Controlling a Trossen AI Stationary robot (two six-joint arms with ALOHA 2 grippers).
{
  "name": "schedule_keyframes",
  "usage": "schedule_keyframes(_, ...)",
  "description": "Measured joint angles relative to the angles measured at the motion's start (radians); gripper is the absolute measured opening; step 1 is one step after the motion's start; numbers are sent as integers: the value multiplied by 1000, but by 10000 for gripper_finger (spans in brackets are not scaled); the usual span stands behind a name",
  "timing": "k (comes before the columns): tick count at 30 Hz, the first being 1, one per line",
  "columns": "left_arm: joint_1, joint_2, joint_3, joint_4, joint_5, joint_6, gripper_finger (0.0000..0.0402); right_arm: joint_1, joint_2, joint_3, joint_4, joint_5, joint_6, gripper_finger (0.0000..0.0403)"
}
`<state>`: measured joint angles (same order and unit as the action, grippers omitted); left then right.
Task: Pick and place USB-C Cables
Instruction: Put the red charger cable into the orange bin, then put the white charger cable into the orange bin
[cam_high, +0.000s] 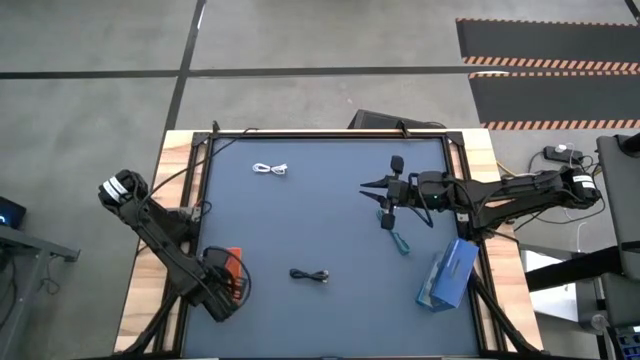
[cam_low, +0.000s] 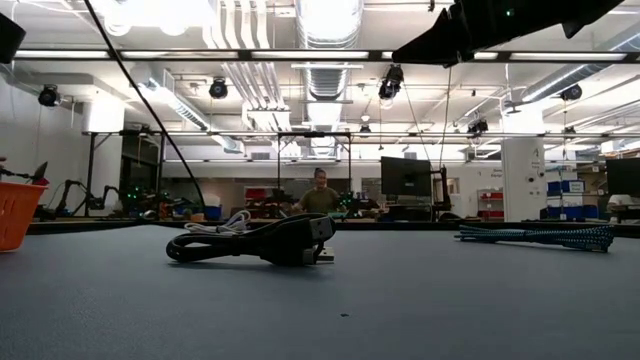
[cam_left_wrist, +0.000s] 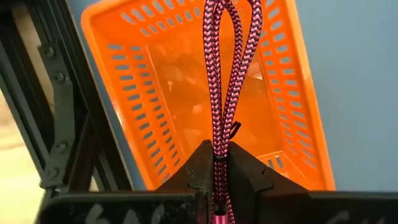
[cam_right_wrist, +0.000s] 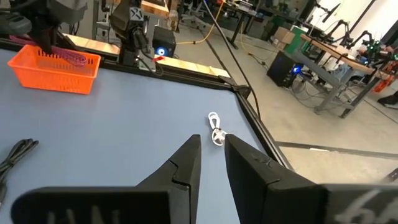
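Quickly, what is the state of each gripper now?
Left gripper: closed on the braided magenta-pink USB-C cable, above the orange plastic tray.
Right gripper: fingers slightly apart, holding nothing.

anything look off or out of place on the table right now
Nothing stands out. The white cable, black cable and teal cable lie loose on the table, and the left gripper holds the pink cable over the orange tray.

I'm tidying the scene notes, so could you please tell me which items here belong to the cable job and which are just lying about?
Job:
- pink cable, in the left gripper
- white cable
- black cable
- teal cable
- orange tray

Lying about:
- flat blue box
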<state>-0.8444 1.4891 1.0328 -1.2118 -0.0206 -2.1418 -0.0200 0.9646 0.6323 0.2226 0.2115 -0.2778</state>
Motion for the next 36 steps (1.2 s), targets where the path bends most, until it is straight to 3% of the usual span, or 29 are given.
schedule_keyframes(6, 0, -1, -33, -21, -58, 152, 13, 0, 0, 0, 21, 0, -11, 61)
schedule_keyframes(25, -2, -2, -67, 16, -63, 187, 16, 0, 0, 0, 21, 0, -14, 59)
schedule_keyframes(36, -2, -3, -68, 26, -32, 189, 92, 0, 0, 0, 20, 0, -14, 59)
